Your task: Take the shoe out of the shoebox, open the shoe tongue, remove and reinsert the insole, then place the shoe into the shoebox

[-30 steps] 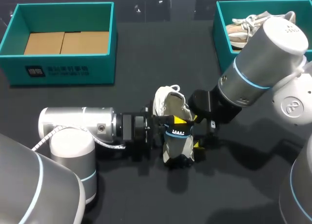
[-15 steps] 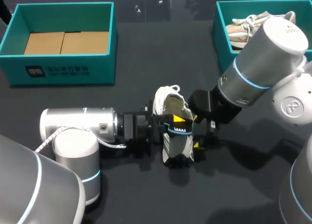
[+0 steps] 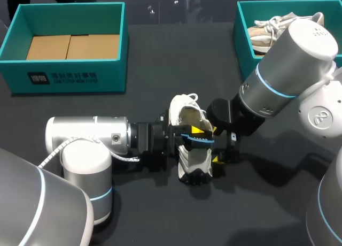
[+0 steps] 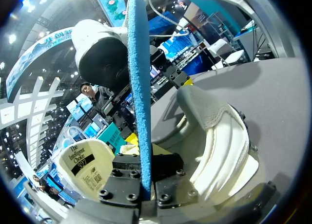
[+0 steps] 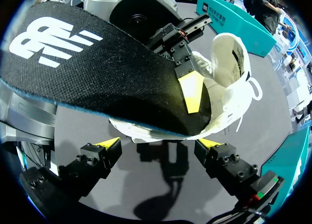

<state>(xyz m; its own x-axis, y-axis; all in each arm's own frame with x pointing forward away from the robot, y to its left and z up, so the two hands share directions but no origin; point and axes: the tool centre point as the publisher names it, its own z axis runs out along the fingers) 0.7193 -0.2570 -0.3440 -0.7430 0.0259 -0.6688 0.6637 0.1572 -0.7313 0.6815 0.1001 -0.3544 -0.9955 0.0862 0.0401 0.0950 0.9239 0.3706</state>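
Observation:
A white sneaker (image 3: 188, 113) lies on the dark table (image 3: 160, 69) in the middle, between my two arms. My left gripper (image 3: 184, 135) comes in from the left and is shut on the shoe's insole (image 3: 196, 139), which is black on top with a blue underside. In the left wrist view the insole's blue edge (image 4: 139, 87) stands between the shut fingers of the gripper (image 4: 144, 181), with the sneaker's white collar (image 4: 222, 146) just ahead. My right gripper (image 5: 163, 146) is open, under the insole (image 5: 97, 73) and beside the sneaker (image 5: 229, 68); in the head view this gripper (image 3: 217, 145) is at the shoe's right side.
A teal shoebox (image 3: 21, 69) with a cardboard floor stands at the back left. A second teal shoebox (image 3: 245, 37) at the back right holds another pale shoe (image 3: 267, 31), partly hidden by my right arm. Bare table lies in front of the sneaker.
My left arm has edged slightly to the right with the insole in its grip. The right arm and the sneaker have stayed put.

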